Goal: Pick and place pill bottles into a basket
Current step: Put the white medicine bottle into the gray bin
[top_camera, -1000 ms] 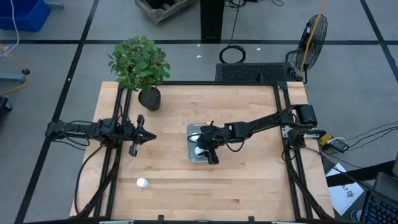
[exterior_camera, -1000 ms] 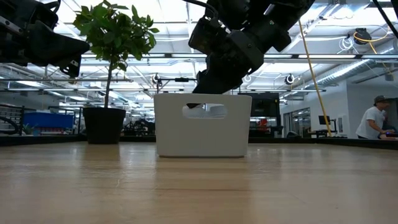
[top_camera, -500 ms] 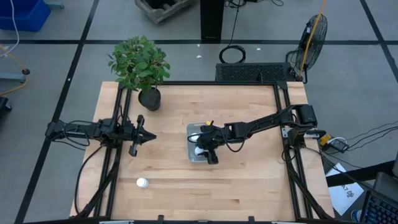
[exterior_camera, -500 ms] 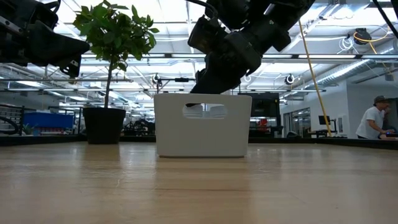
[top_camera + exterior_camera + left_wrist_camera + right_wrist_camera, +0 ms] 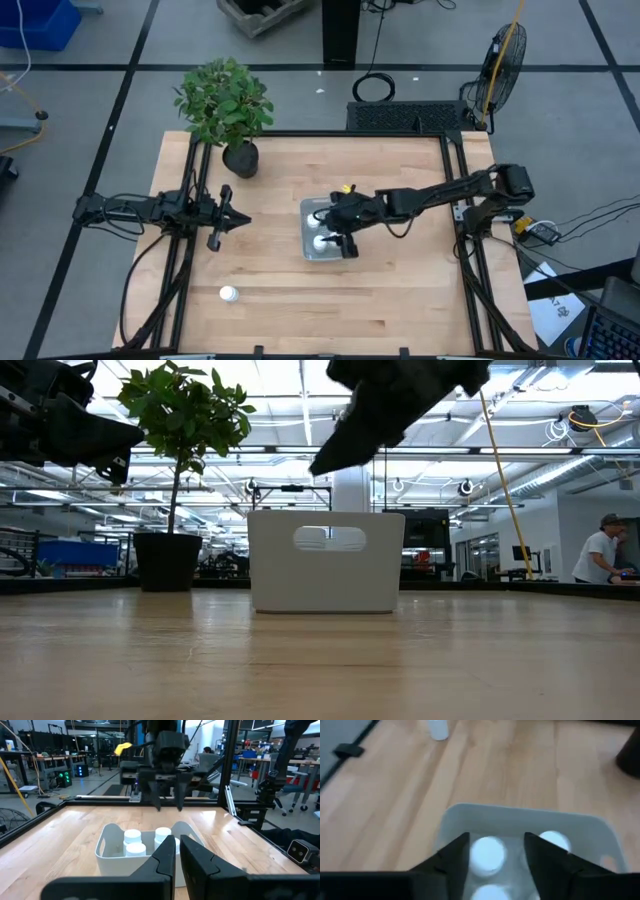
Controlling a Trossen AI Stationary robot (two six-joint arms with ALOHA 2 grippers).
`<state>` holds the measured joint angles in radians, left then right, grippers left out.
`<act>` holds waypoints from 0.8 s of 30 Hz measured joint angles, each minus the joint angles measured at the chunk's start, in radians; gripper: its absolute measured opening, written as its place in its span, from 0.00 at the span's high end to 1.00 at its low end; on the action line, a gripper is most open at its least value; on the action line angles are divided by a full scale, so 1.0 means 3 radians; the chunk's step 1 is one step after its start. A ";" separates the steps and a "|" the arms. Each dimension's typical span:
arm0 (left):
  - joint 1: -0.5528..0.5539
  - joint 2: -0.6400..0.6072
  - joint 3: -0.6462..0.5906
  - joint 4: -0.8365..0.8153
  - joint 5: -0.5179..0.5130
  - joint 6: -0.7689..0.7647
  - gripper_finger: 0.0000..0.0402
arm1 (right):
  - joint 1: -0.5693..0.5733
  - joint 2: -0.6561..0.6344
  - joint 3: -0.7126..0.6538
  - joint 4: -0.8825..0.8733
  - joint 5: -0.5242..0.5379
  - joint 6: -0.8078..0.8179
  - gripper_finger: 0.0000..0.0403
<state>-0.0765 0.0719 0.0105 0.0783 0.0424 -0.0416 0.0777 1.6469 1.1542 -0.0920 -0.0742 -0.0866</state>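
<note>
The right gripper hangs above the basket near the middle of the table, its fingers spread and empty over the bottles below. At least 3 white-capped bottles stand upright inside the basket, as the left wrist view shows. 1 bottle is still out, standing alone near the table's front-left corner, well apart from the basket. By that count the job looks mostly done, with 1 pick and drop left.

The basket is a small pale tray with rounded corners and a cut-out handle in its wall. The bottles are tiny white cylinders with round caps.

The left gripper waits at the table's left edge, its fingers close together with only a narrow gap between them, holding nothing. A potted plant sits at the back-left corner.
</note>
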 joint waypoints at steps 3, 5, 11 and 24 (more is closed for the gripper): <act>0.0000 0.0000 0.0000 0.0002 0.0000 0.0001 0.92 | 0.0158 -0.0116 0.0000 -0.0176 0.0001 0.0148 0.69; 0.0001 -0.0001 0.0000 0.0001 0.0000 0.0000 0.92 | 0.0317 -0.0160 -0.0024 -0.0155 -0.0003 0.0247 0.82; 0.0001 0.0000 0.0000 0.0000 0.0000 0.0001 0.92 | 0.0820 -0.0339 -0.0468 0.0483 0.0406 0.0434 0.97; 0.0000 -0.0001 -0.0001 0.0003 0.0001 0.0000 0.92 | 0.0999 -0.1995 -0.2524 0.1589 0.0940 0.0761 1.00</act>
<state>-0.0765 0.0717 0.0102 0.0793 0.0427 -0.0415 0.3773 1.0483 0.3970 0.3848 0.2078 0.1416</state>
